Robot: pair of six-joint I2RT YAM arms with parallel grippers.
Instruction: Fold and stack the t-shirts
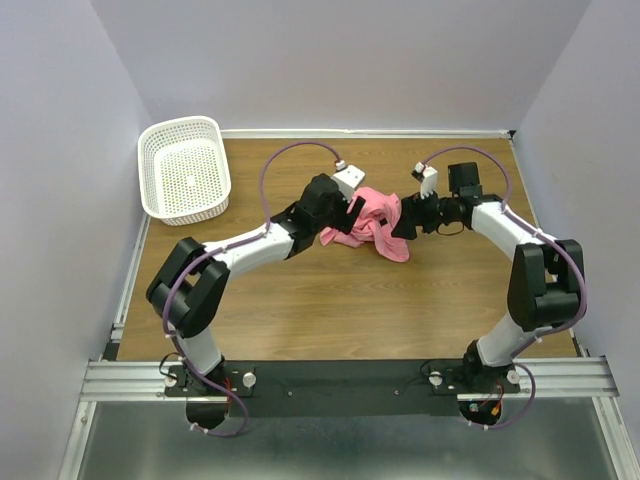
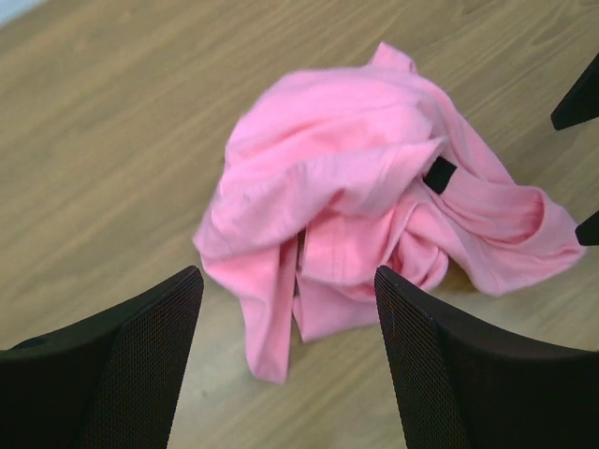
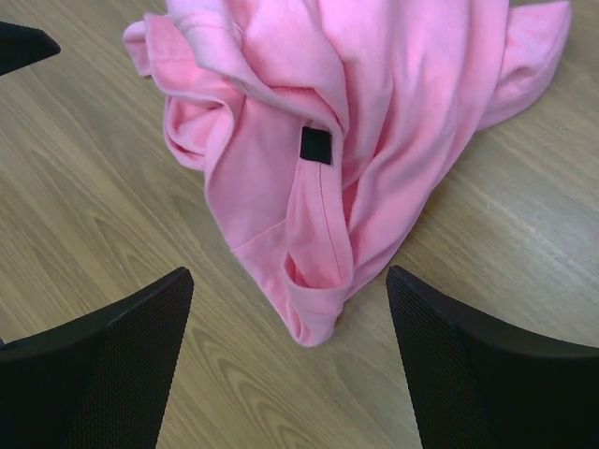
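Table (image 1: 350,310), crumpled t-shirt (image 1: 378,220) far from edges

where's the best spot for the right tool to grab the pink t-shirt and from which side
Probably the folded edge of the t-shirt that pokes out nearest the right tool, below the dark label. It is a narrow lobe lying free on the table, in line with the open jaws, so come in from the right arm's side and pinch it.
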